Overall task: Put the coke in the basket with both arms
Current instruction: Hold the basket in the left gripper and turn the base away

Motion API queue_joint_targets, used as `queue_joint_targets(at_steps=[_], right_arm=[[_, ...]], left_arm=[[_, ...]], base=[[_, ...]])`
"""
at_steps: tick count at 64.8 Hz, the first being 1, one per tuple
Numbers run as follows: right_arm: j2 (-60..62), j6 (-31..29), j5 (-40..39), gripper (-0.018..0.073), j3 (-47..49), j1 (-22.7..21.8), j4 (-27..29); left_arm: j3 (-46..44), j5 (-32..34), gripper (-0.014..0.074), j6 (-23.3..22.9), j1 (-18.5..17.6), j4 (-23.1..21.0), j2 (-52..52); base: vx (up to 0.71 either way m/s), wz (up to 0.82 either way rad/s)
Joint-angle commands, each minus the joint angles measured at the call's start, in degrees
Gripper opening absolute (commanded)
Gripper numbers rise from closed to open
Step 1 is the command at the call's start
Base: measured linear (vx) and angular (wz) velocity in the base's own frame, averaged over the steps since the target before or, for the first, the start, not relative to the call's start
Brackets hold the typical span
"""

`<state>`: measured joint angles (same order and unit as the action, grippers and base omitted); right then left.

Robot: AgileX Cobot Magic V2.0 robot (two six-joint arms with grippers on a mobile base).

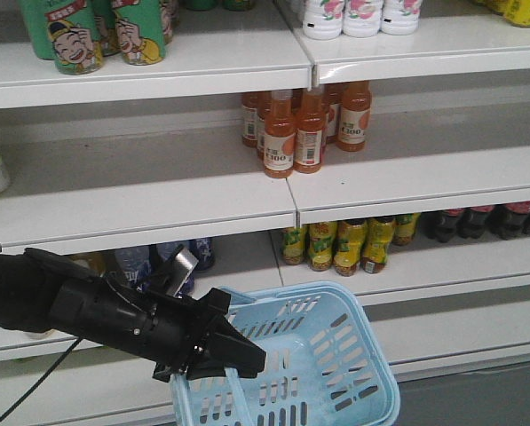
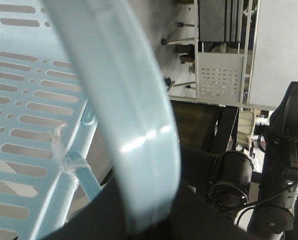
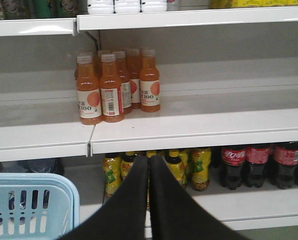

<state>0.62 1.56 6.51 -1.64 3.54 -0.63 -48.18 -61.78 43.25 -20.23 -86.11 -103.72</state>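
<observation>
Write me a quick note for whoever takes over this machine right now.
Left hand: shut on the handle of the basket, holding it up.
Right hand: shut, empty, facing the shelves.
Coke: no slim red bottle in view; only dark cola bottles on the low shelf.
Done: basket held; nothing shows inside it.
Left: find the coke, grasp it with the right hand, put it in the basket.

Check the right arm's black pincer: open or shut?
Shut. The right black two-finger pincer has its tips touching, nothing between them.
</observation>
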Motion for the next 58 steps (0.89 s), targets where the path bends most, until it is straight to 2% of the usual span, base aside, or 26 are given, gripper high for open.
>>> queue_joint_targets(at_steps=[1, 58], right_arm=[[0.74, -0.18, -4.13, -0.0010, -0.41, 0.03, -0.30], [0.74, -0.18, -4.13, -0.0010, -0.41, 0.03, -0.30]], left_arm=[[-0.89, -4.44, -0.0008, 0.74, -0.18, -3.70, 2.92], [-0.89, -4.44, -0.0008, 0.74, -0.18, -3.70, 2.92]], base=[[-0.03, -0.29], [-0.05, -0.37]])
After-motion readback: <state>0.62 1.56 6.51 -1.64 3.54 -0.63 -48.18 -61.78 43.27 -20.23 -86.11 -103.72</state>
